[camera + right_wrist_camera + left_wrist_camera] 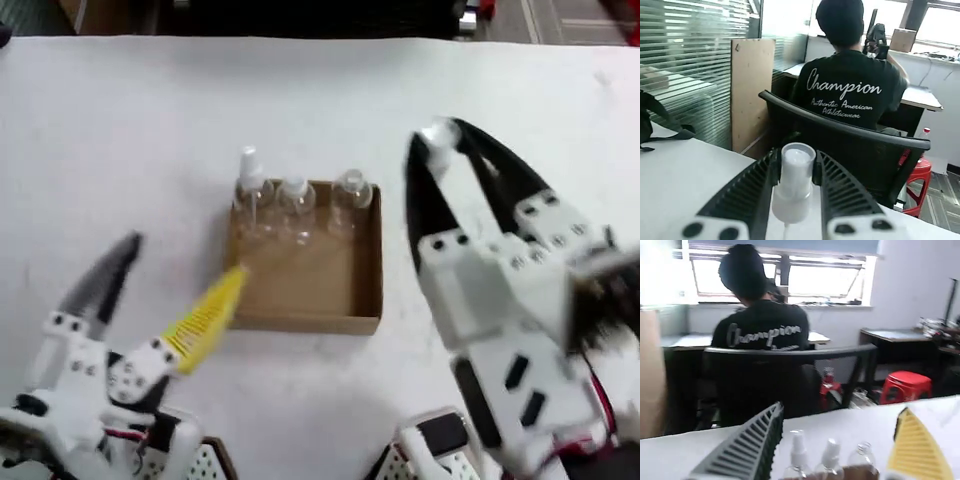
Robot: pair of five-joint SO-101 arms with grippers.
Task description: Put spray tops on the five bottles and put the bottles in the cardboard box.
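Left fingers: the grey and yellow left fingers are spread wide with nothing between them. The yellow tip reaches the nearest side wall of the box, and I'd say they are waiting to steady a bottle.

Box: the brown cardboard box lies open-topped between the two sets of fingers, just ahead of the left pair.

Bottles: three clear plastic bottles stand in a row against the box wall farthest from both sets of fingers. The two nearer the left fingers wear spray tops, and the one nearest the right fingers has a bare neck. Lining them up at the back probably keeps floor free for the rest.

Right fingers: the black right fingers are closed on a white spray top, nozzle up at their tips, so its lower end hangs free for the neck.

Room: the white counter around the box lies bare. The bare-necked bottle sits tight between its capped neighbour and the box wall on the right fingers' side, so from above looks the likeliest way in.
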